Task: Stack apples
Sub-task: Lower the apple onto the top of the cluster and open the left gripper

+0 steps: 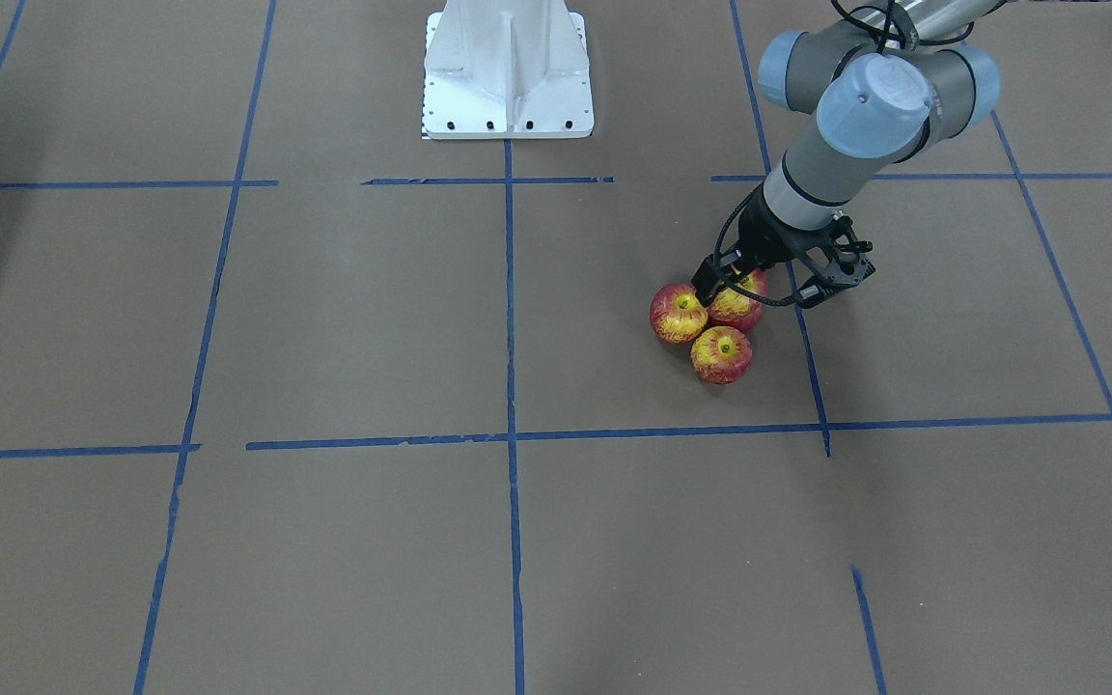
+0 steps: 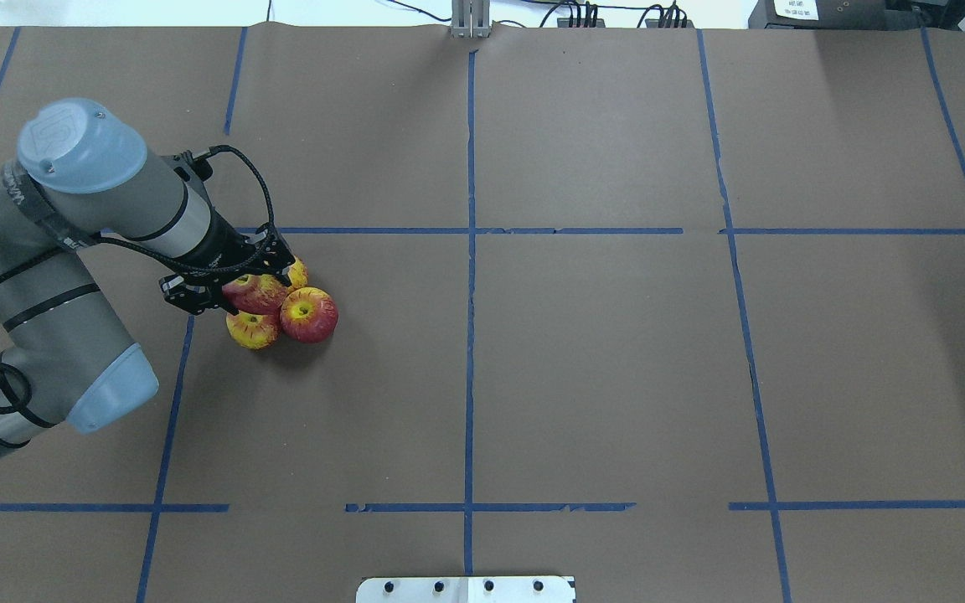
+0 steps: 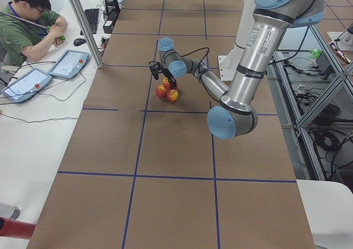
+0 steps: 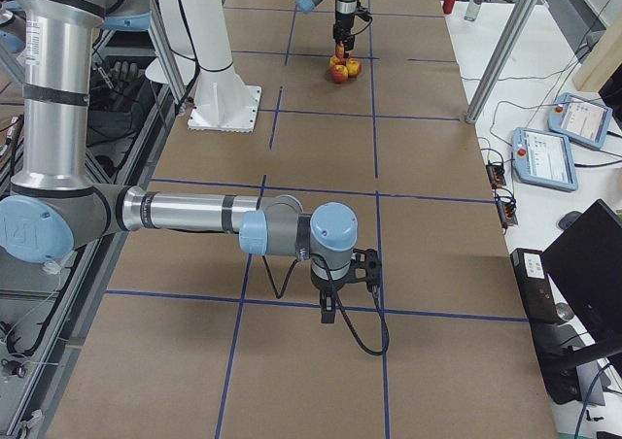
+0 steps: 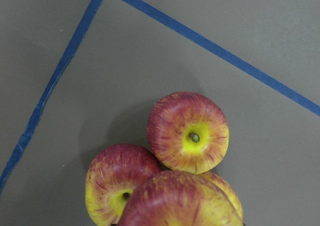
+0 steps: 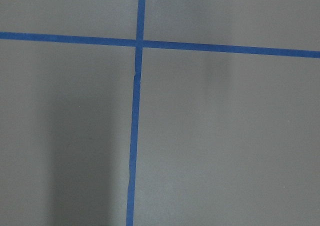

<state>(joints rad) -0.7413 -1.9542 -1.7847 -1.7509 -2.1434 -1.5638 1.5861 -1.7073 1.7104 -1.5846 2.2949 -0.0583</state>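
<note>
Three red-and-yellow apples lie in a tight cluster on the brown table: one (image 1: 678,313), one (image 1: 721,354), and one mostly hidden behind them (image 2: 298,271). My left gripper (image 1: 732,290) is shut on a fourth apple (image 1: 741,307) and holds it directly over the cluster. I cannot tell if it touches them. In the left wrist view the held apple (image 5: 180,202) fills the bottom edge above the others (image 5: 188,132). My right gripper (image 4: 328,313) hangs over bare table far from the apples. It is open.
Blue tape lines (image 1: 510,290) divide the brown paper table into squares. The white robot base (image 1: 508,72) stands at the table's middle edge. An operator (image 3: 27,23) sits with tablets at a side desk past the far edge.
</note>
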